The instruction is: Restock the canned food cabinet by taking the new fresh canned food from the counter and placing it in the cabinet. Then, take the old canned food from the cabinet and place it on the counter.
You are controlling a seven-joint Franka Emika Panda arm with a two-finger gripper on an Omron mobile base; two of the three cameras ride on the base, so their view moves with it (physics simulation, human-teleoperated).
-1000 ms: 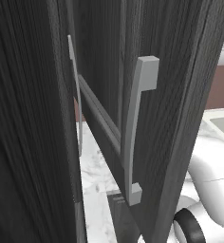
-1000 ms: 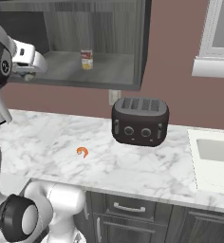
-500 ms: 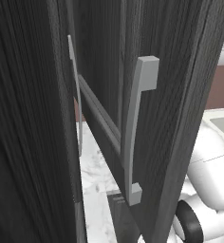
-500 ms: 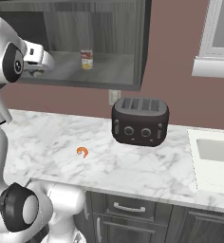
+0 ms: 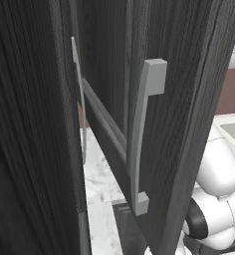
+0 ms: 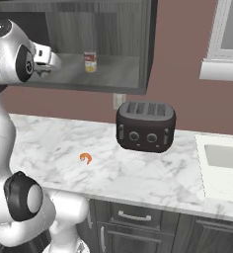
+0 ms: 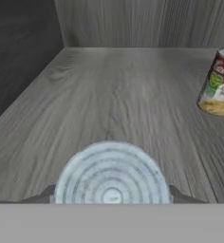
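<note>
The dark cabinet (image 6: 113, 79) stands open above the counter (image 6: 54, 143). On its grey wood shelf (image 7: 118, 99) a red and white labelled can (image 7: 219, 83) stands upright at the right; it is the small can (image 6: 90, 62) in the right base view. My gripper (image 7: 112, 195) is shut on another can, whose ringed silver lid (image 7: 112, 175) shows between the dark fingertips (image 7: 43, 195). The hand (image 6: 48, 60) is at the left side of the cabinet opening, left of the shelf can and apart from it.
The open cabinet door with its pale bar handle (image 5: 142, 134) stands close in front of the left base camera. A black toaster (image 6: 145, 126) and a small orange item (image 6: 85, 158) sit on the counter. A sink (image 6: 227, 163) lies at the right.
My hand with the held can has moved a little to the right, toward the cabinet shelf. The shelf can and the counter items have stayed put.
</note>
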